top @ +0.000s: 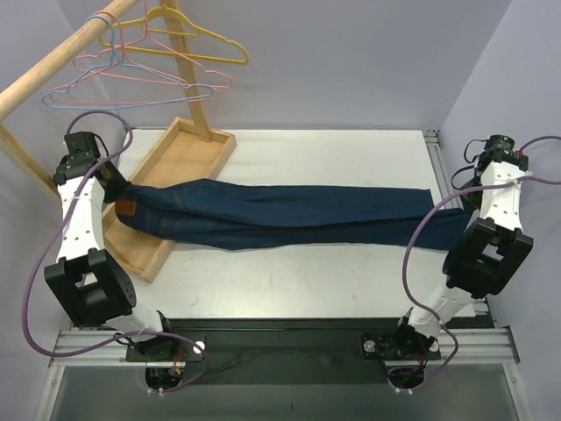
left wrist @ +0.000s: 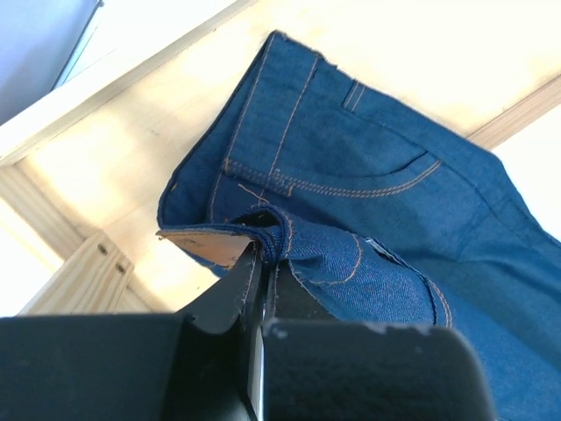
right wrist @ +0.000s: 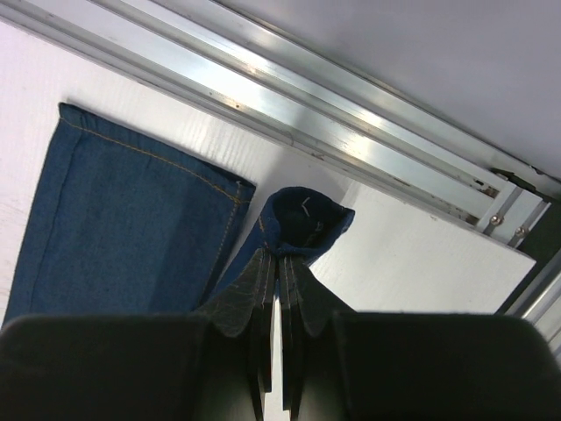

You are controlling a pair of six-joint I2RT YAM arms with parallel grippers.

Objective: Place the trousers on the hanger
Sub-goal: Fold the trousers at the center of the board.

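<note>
The dark blue trousers [top: 289,215] lie stretched across the white table, waist at the left over a wooden tray [top: 180,153], leg hems at the right. My left gripper [top: 125,196] is shut on the waistband beside the brown leather patch [left wrist: 206,242]; in the left wrist view the denim [left wrist: 351,149] bunches between its fingertips [left wrist: 263,254]. My right gripper [right wrist: 285,256] is shut on one leg's hem [right wrist: 308,217], while the other leg's hem [right wrist: 123,219] lies flat beside it. In the top view this gripper is hidden under its arm. The light-blue hanger [top: 74,82] hangs on the rod at the back left.
A wooden rod [top: 53,66] on an upright post [top: 195,88] carries a yellow hanger [top: 188,35] and pink hangers [top: 153,74] next to the blue one. An aluminium rail [right wrist: 307,105] runs along the table's right edge, close to my right gripper.
</note>
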